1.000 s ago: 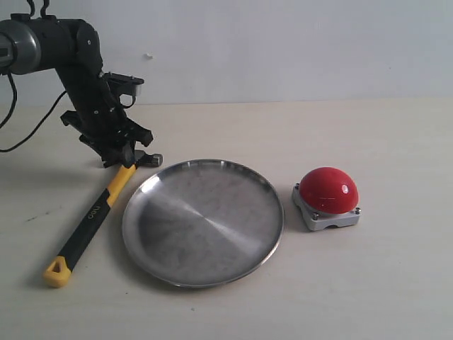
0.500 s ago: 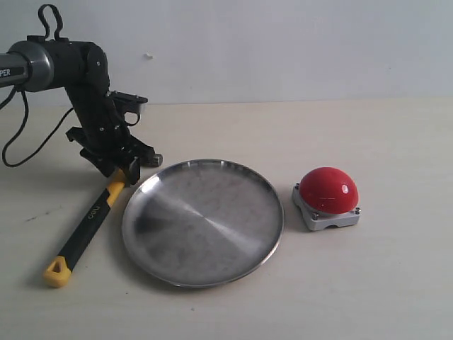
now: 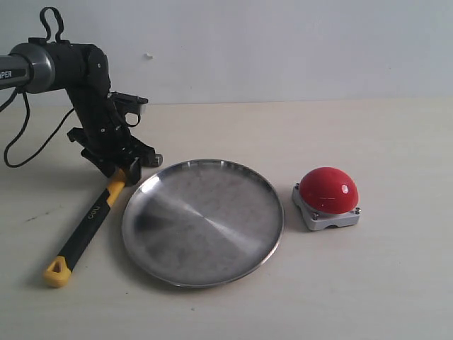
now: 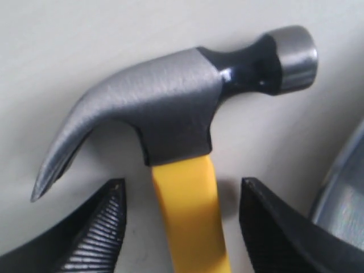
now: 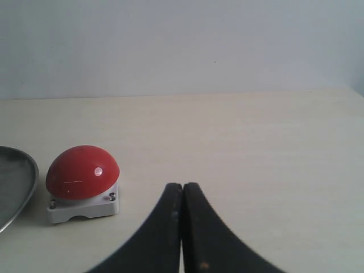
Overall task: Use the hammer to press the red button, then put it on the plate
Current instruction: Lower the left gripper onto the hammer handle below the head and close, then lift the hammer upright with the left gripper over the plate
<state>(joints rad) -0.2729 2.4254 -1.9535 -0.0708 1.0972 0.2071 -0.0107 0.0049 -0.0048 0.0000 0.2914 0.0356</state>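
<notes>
Left hand (image 4: 181, 190) spread astride hammer (image 4: 170, 108) — right hand (image 5: 182, 190) clenched, beige tabletop (image 3: 368, 283), white wall (image 3: 283, 42).

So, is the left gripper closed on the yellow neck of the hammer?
No, the left gripper stands open, with a clear gap on each side of the neck of the hammer.

Left hand (image 3: 120, 170) has opened wider in the last second. Its fingers now straddle the yellow neck of the black-handled claw hammer with dark metal head (image 3: 88, 216), with a gap each side. The hand nudged toward 6 o'clock. The arm's grey upper link (image 3: 35, 67) dropped lower, and the cable loop (image 3: 49, 18) came into view at 11 o'clock.
</notes>
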